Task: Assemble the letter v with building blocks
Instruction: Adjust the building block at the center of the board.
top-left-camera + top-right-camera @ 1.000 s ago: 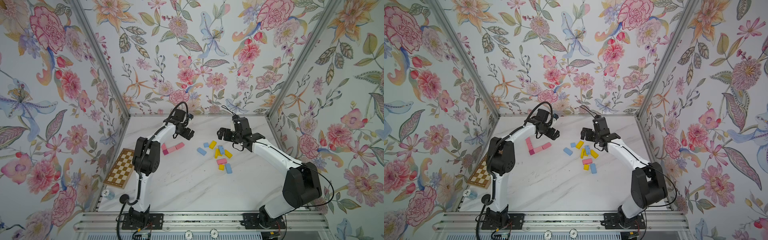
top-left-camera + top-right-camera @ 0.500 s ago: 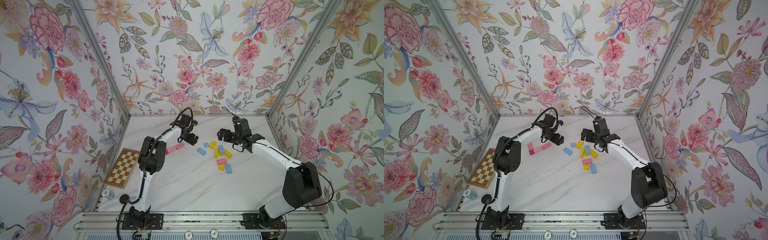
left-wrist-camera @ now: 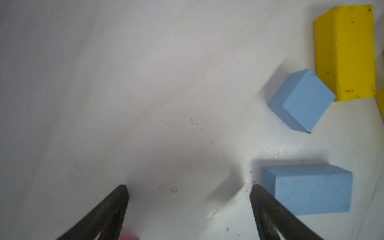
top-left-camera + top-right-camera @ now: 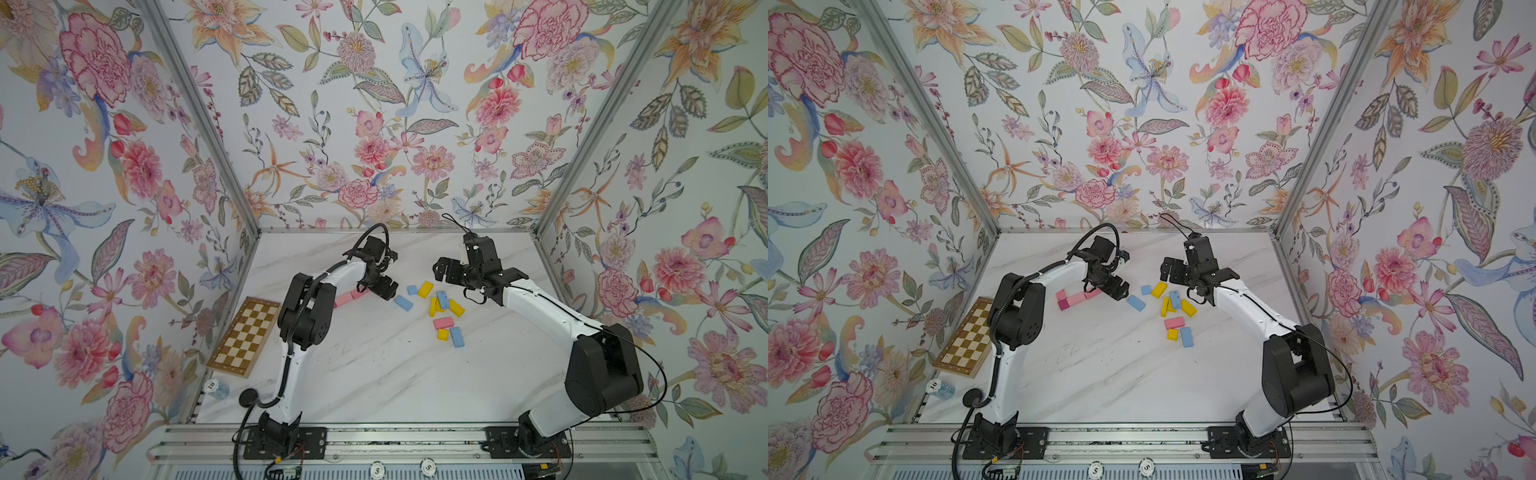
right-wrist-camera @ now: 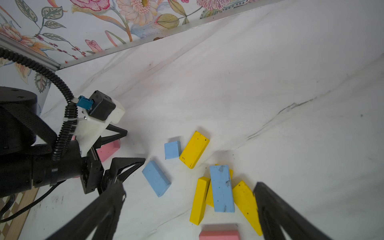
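Left gripper (image 4: pixel 380 286) hung low over the table (image 4: pixel 374 374), jaws spread wide and nothing between them; in the left wrist view only bare marble showed in the gap (image 3: pixel 188 189). It sat between two things: the pink row (image 4: pixel 1077 297) on its own side, which looked like the start of the letter, and the blue oblong block (image 4: pixel 403 303) on the side towards the loose pile (image 4: pixel 444 301).

That block was the nearest free piece. It lay flat, just beside one finger (image 3: pixel 258 197) but outside the jaws, not between them. In both top views its long axis ran on a slant, far end towards the left arm, near end towards the right. Seen from the wrist, the axis lay roughly along the line joining the two fingertips — so a grip across its narrow width would probably call for a sideways shift towards the pile and a turn of the wrist.

Beyond it lay the blue square block (image 3: pixel 303 101) and the yellow oblong block (image 3: pixel 345 54), close together and farther from the left jaws.

The right gripper (image 4: pixel 478 276) was open and empty too, raised over the far side of the pile. The left arm was plainly the nearer to the blue oblong block.
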### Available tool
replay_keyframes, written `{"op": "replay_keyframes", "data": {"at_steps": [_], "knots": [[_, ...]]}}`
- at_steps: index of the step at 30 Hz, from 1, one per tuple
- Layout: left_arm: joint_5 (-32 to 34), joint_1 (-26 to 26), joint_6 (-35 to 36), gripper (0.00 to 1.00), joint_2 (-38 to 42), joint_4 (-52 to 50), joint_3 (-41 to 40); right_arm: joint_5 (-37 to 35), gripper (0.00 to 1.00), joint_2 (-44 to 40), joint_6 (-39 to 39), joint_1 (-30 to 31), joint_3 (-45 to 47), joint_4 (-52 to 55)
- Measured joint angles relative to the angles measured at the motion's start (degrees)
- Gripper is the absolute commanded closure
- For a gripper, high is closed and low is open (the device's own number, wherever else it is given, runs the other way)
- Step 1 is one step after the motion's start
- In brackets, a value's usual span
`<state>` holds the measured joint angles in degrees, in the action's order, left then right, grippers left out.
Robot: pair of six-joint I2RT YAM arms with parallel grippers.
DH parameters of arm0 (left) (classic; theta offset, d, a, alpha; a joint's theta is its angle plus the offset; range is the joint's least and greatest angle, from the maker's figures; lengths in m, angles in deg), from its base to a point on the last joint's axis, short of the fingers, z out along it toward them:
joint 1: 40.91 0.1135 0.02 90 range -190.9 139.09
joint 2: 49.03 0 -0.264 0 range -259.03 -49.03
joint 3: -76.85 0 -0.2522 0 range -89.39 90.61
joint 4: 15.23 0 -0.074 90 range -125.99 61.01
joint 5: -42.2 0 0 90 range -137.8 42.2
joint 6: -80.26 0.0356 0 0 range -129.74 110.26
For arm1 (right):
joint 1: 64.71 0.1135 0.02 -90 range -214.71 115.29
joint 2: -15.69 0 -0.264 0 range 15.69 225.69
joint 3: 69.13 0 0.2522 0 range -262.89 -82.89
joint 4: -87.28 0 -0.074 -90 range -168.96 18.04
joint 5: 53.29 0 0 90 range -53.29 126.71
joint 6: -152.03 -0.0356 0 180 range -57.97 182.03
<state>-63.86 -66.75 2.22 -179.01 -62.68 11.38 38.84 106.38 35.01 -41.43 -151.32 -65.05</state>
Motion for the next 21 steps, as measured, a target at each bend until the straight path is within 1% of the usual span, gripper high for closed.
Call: {"op": "replay_keyframes", "data": {"at_steps": [21], "knots": [[2.6, -0.4, 3.1, 0.07, 1.7, 0.3, -3.0, 0.0, 0.01, 0.0, 0.0, 1.0, 0.0, 0.0]]}}
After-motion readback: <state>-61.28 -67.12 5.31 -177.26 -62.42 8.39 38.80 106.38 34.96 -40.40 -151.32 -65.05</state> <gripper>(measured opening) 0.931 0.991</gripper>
